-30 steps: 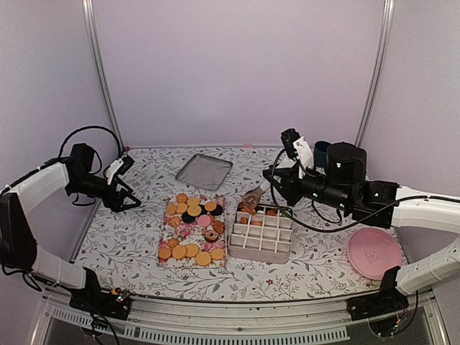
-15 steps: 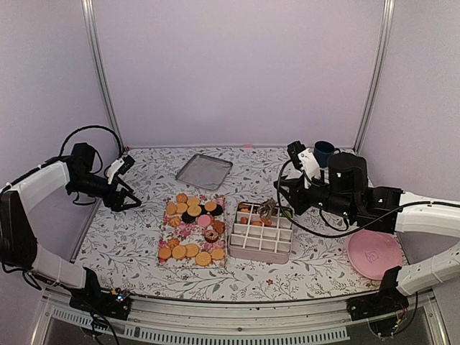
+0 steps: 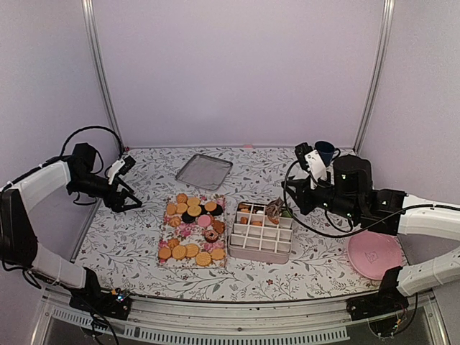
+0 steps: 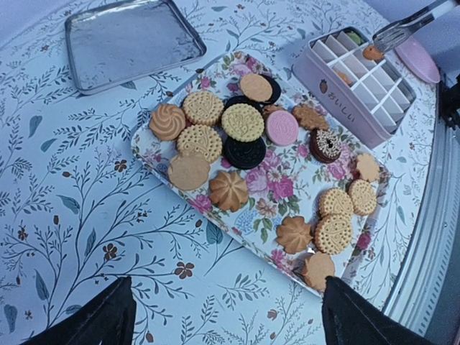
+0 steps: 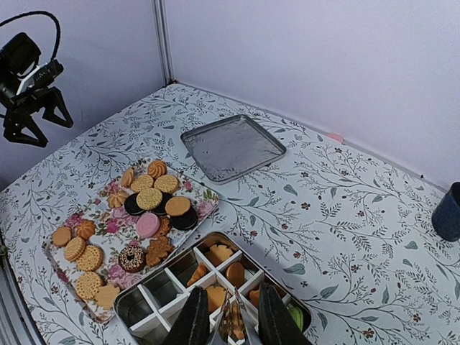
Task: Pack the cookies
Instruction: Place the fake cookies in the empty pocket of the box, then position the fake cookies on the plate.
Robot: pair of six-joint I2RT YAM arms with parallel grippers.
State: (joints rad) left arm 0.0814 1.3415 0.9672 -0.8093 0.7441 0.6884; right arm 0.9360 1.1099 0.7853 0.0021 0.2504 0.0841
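Several cookies [image 3: 191, 228], mostly golden, some dark and one pink, lie on a floral tray [image 3: 167, 238]; they also show in the left wrist view [image 4: 244, 122] and the right wrist view [image 5: 147, 205]. A divided box [image 3: 260, 248] holds several golden cookies [image 5: 235, 273] and a green one [image 5: 296, 315] in its far cells. My right gripper [image 3: 293, 201] is shut on metal tongs [image 5: 228, 325], which pinch a cookie [image 3: 273, 210] over the box's far right cells. My left gripper [image 3: 128, 203] is open and empty, left of the tray.
A flat metal lid [image 3: 204, 171] lies at the back behind the tray. A large pink plate [image 3: 374, 253] sits at the right front. A dark blue cup [image 3: 323, 152] stands at the back right. The left gripper's fingers [image 4: 100, 323] hover over bare tablecloth.
My right gripper has pulled back to the right, carrying the tongs and cookie from the box's far left corner to its far right cells. The left arm has not moved.
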